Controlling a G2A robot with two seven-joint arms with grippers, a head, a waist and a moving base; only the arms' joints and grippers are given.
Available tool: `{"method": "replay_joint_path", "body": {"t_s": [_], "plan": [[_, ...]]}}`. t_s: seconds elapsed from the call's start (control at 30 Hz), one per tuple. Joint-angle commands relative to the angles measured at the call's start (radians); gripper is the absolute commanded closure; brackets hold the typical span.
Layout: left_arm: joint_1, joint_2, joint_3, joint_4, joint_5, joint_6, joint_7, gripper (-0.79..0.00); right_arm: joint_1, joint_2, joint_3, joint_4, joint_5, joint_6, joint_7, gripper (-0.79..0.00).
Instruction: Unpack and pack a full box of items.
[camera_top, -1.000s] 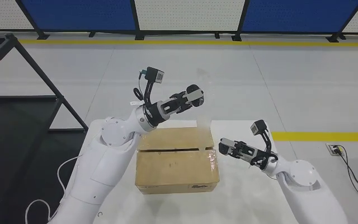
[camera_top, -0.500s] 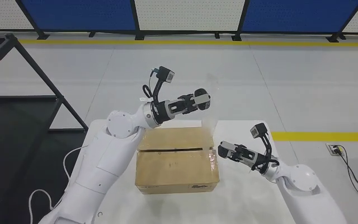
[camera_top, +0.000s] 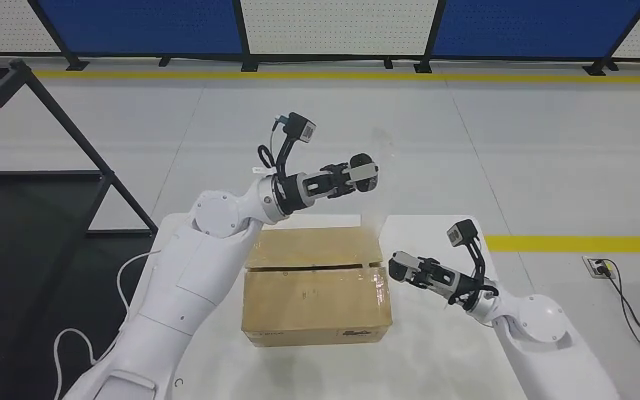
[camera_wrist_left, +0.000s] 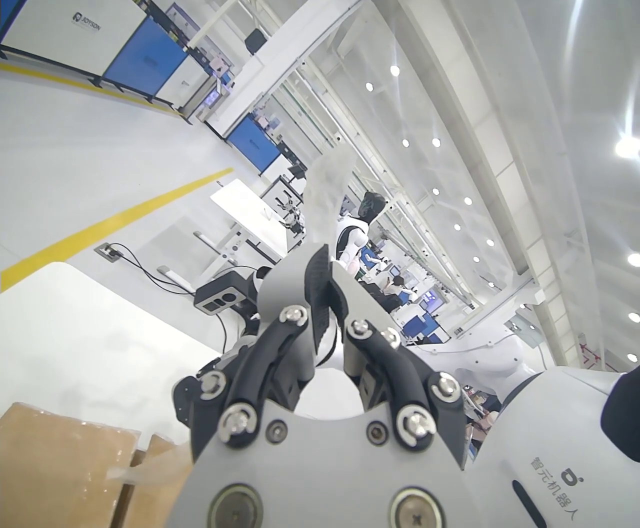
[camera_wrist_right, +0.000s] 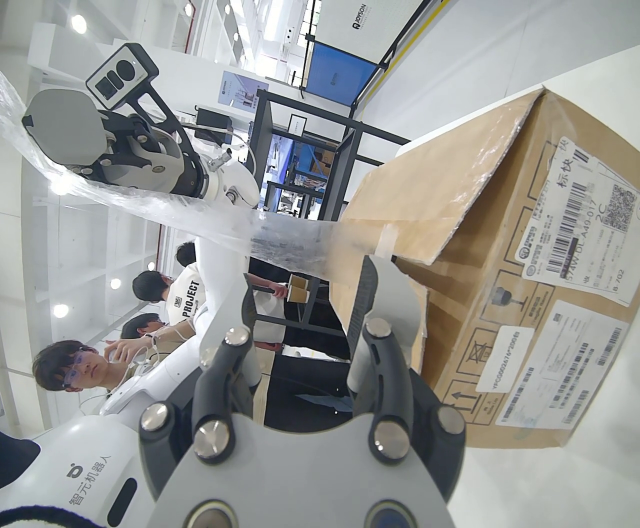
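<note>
White table (camera_top: 320, 365) carries the cardboard box (camera_top: 315, 295), flaps down. Clear tape strip (camera_wrist_right: 210, 220) runs taut from the box's right top edge up to left gripper (camera_top: 362, 172), clamped on its free end. Right gripper (camera_wrist_right: 309, 285) is parted and empty beside the box's right wall. Best bet: peel along the seam at a low angle, with the right arm bracing the box.

box (camera_top: 315, 295) on table (camera_top: 425, 232), left gripper (camera_top: 365, 176) raised above box's far right corner, tape strip (camera_wrist_right: 280, 240) running between it and box top, right gripper (camera_top: 393, 265) just beside box's right side, over table
</note>
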Motion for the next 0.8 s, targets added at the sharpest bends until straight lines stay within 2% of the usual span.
{"method": "replay_joint_path", "body": {"t_s": [0.0,0.37,0.77], "plan": [[-0.006,-0.004,0.005,0.012,-0.005,-0.003,-0.006,0.0,-0.001,0.0,0.0,-0.001,0.001,0.001,-0.003,-0.431],[-0.034,-0.024,0.022,0.091,-0.032,-0.024,-0.048,0.0,-0.014,0.001,0.006,-0.004,0.001,-0.003,-0.012,-0.431],[-0.038,-0.03,0.01,0.108,-0.033,-0.042,-0.066,0.0,-0.002,0.0,-0.002,0.003,0.001,0.004,-0.009,-0.459]]}}
